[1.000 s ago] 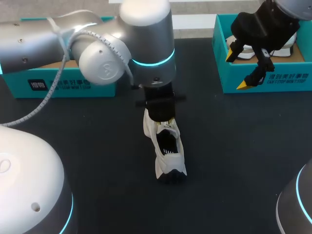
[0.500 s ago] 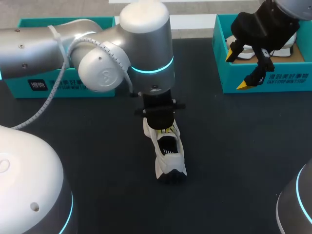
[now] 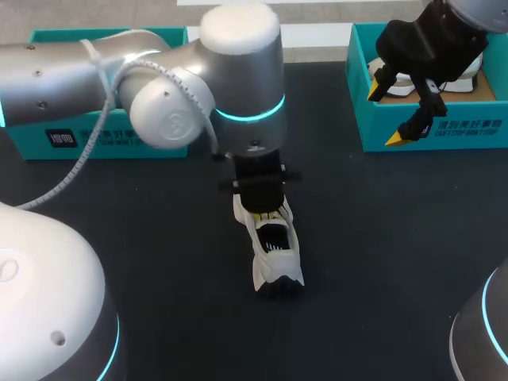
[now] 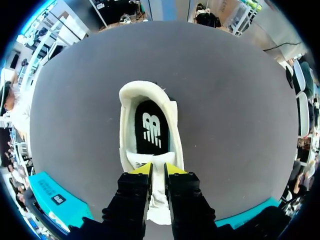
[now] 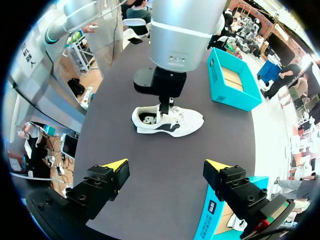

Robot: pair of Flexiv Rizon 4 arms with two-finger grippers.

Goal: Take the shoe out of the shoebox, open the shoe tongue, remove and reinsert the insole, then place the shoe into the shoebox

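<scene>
A white shoe point(image 3: 276, 258) lies on the dark table, toe toward the far edge. Its black insole point(image 4: 150, 127) shows inside the opening. My left gripper point(image 4: 158, 171) stands over the shoe's throat, shut on the white tongue point(image 4: 159, 197), which sits pinched between the two yellow tips. From above, the left gripper point(image 3: 266, 208) is mostly hidden under its wrist. My right gripper point(image 3: 385, 115) hangs open over the front wall of the right shoebox point(image 3: 432, 131), holding nothing. In the right wrist view the shoe point(image 5: 170, 122) lies well ahead of the open right gripper point(image 5: 166, 166).
A second white shoe point(image 3: 417, 83) lies in the right teal shoebox. The left teal shoebox point(image 3: 103, 139) stands at the back left behind my left arm, and its brown floor point(image 5: 235, 80) shows bare.
The left gripper's fingers have closed in on the tongue and the wrist has come slightly lower over the shoe. The right arm has stayed where it was.
</scene>
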